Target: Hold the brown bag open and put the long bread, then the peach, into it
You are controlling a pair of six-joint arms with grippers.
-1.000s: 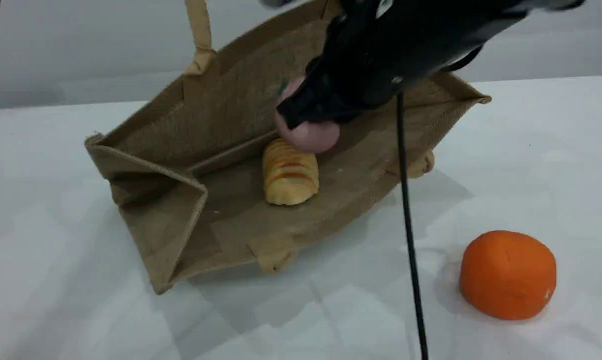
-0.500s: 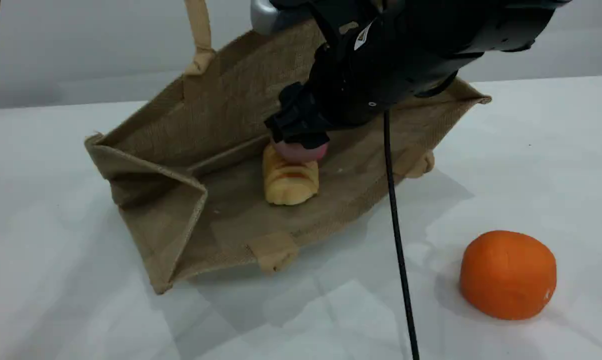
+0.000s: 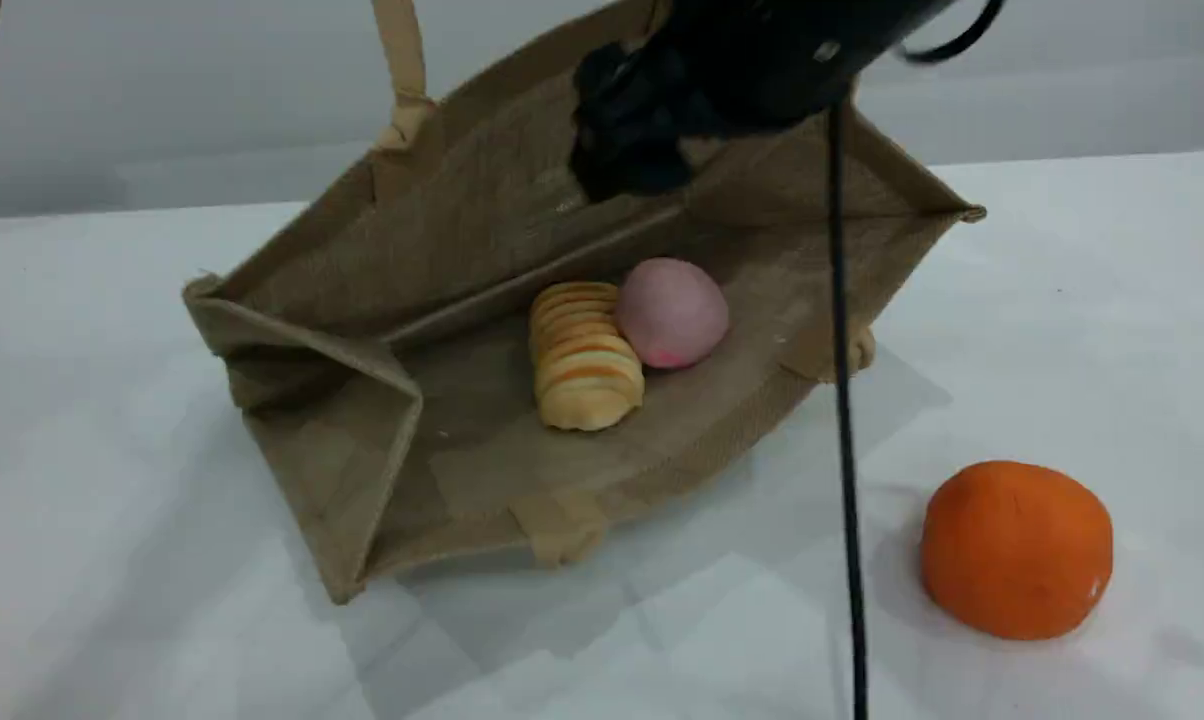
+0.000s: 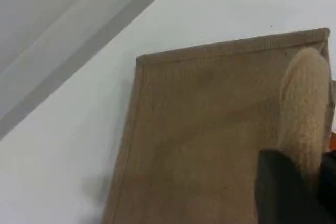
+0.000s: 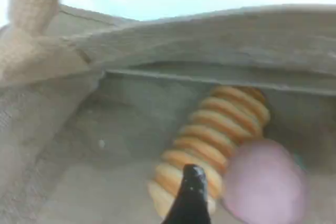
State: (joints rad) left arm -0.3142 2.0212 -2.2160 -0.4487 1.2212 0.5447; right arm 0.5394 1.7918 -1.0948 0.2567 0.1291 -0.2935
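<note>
Brown bag (image 3: 482, 250) lies on its side on the white tabletop (image 3: 112, 450), mouth toward the near edge, upper wall lifted so the inside shows; one loop handle (image 3: 399, 60) runs up out of the top of the scene view. Long bread (image 3: 584, 355) rests on the bag's lower inner wall, long axis running from the mouth toward the fold at the back. Peach (image 3: 672, 312) sits inside too, touching the bread's right side near its far end, nothing gripping it. Right claw (image 3: 630, 150) hangs above both foods, over the bag's raised wall, clear of the peach, which lies below it and a little toward the near edge; jaws spread, nothing between them. Right wrist view looks down into the bag: bread (image 5: 210, 148) with the blurred peach (image 5: 265, 182) against it, one dark fingertip (image 5: 190, 198) at the bottom edge, apart from both. Left claw (image 4: 294, 187) shows only in its own wrist view, pressed together on the bag's beige handle (image 4: 307, 108), bag cloth (image 4: 205, 140) filling the frame below. A black cable (image 3: 844, 400) hangs down in front of the bag's right end in the scene view. An orange ball (image 3: 1015, 548) sits on the tabletop near the right near corner, well apart from the bag
</note>
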